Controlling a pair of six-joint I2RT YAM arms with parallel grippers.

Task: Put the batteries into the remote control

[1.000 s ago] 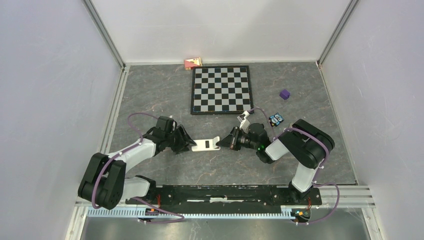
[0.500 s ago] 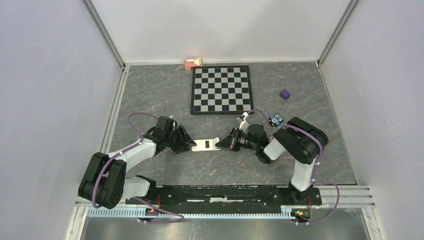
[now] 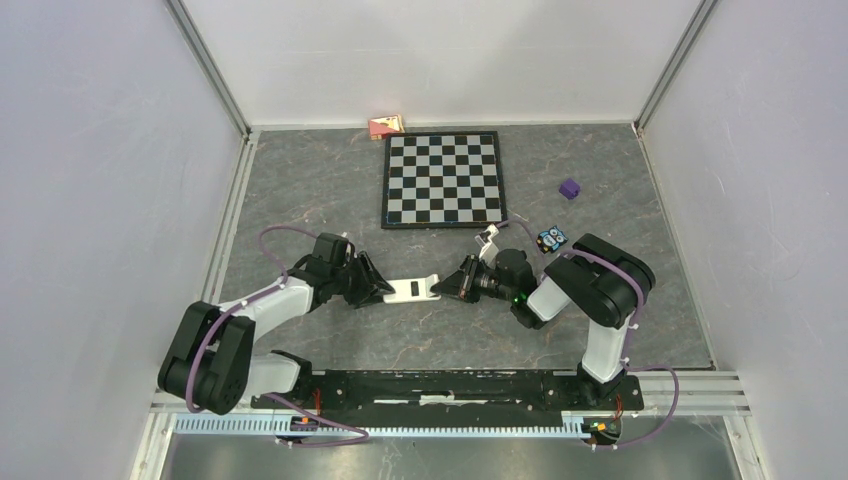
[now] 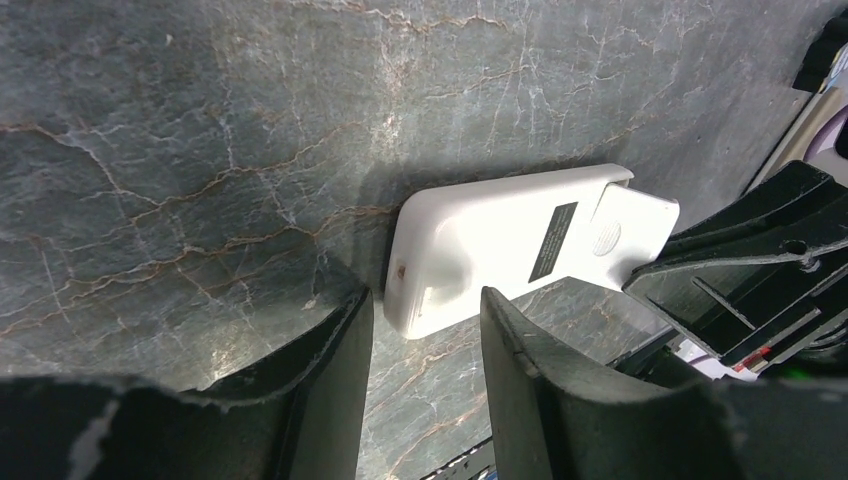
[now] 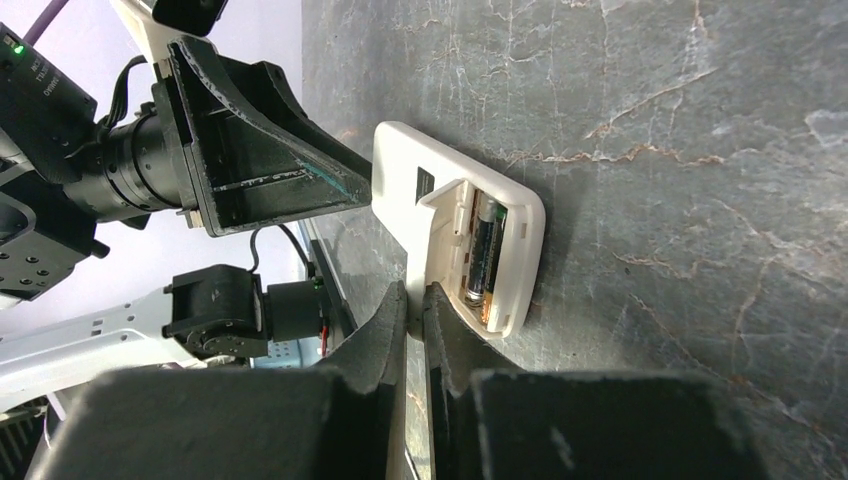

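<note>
The remote control (image 3: 410,290) lies between the left gripper (image 3: 380,288) and right gripper (image 3: 442,284), a battery (image 5: 485,250) inside it

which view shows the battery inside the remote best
The right wrist view: it looks into the open compartment of the remote, where the battery lies beside the lifted cover pinched in the right jaws. The top external view shows only the small white remote, no battery. The left wrist view shows its back and cover from outside.

The remote (image 3: 412,290) is white, the cube (image 3: 569,188) purple, the board (image 3: 442,180) checkered.
</note>
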